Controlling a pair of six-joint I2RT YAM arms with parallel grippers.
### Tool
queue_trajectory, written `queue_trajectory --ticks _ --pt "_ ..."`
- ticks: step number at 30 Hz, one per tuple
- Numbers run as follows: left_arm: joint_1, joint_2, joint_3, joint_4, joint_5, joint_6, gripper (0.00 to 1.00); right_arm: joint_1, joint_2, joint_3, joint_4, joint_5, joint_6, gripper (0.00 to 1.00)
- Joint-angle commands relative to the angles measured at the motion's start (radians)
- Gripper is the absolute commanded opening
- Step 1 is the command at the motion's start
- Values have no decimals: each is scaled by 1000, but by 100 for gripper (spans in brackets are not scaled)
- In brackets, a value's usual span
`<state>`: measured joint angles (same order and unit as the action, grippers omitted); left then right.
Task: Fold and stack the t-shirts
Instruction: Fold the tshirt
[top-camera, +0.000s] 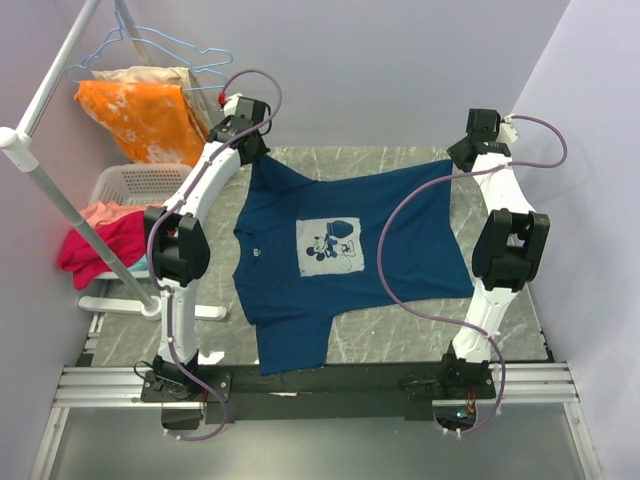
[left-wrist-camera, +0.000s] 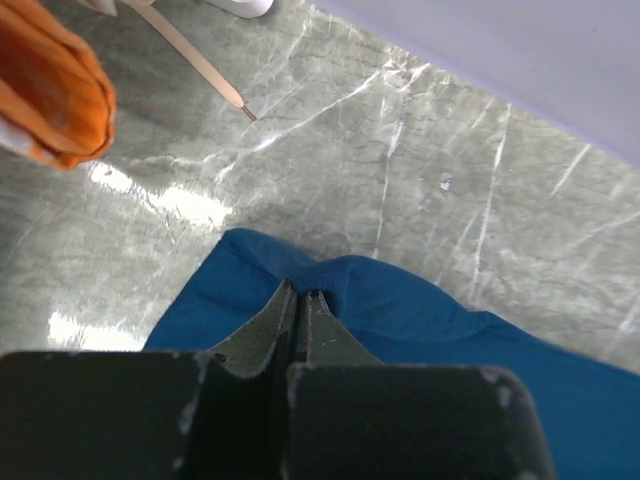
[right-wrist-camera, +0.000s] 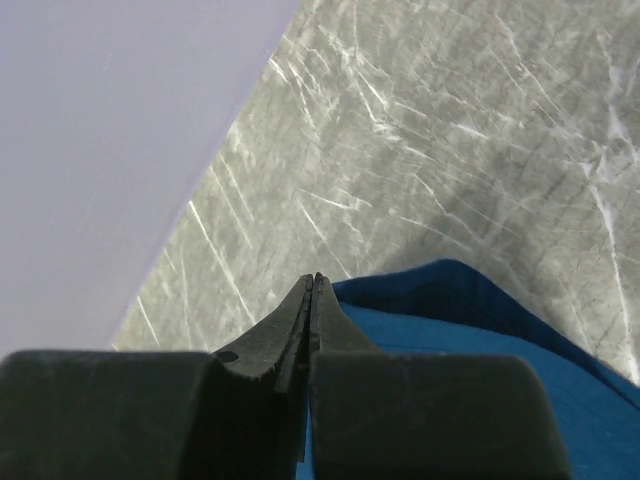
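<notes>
1. Navy blue soft-cloth t-shirt (top-camera: 400, 230): spread face-up on the grey marbled table top (top-camera: 400, 340). Its pale square mouse print (top-camera: 330, 248) is my reference mark. The collar lies left of the print and the hem right of it. One sleeve lies on the near side of the print and reaches the table's near edge.
2. My left gripper (left-wrist-camera: 302, 293): beyond the print and to its left. The jaws are pressed together on a bunched fold of the far sleeve.
3. My right gripper (right-wrist-camera: 316, 278): beyond the print and to its right. The jaws are closed tight at the far hem corner. From above, that corner is drawn to a point at my tips, so I judge it held. The wrist view shows only a thin bite of cloth.
4. Orange patterned cloth (top-camera: 140, 115) on a hanger: far left of the print, off the table.
5. White slatted plastic basket (top-camera: 140, 185) with a red garment (top-camera: 95, 245) draped over it: left of the print, on the left end of the table.
6. Risk: the right-hand bite is shallow, so any pull toward the print could slip the hem corner free and collapse that side.
7. Risk: if my two arms travel unevenly, the far edge would land askew across the print and leave a crooked fold.
8. Risk: the near sleeve at the table edge could drag or slide off and pull the cloth out of square.
</notes>
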<state>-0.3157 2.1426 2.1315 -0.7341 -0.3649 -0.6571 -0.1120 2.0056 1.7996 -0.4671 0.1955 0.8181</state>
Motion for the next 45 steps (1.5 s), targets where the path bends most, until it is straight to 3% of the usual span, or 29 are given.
queue_trajectory --ticks 1,14,25,34,45 --pt "-3 25 27 62 -29 47 1 -6 2 35 1 33 -20 0" --pt "-2 69 150 62 -54 70 1 -9 7 47 -10 42 -14 0" --pt "6 -7 108 88 -60 56 1 -9 -41 -2 8 42 -11 0" --pt "12 -88 24 134 103 11 1 -8 -47 -49 15 7 4 0" --pt "7 -133 -70 55 60 -6 1 -8 -76 -130 -8 36 44 0"
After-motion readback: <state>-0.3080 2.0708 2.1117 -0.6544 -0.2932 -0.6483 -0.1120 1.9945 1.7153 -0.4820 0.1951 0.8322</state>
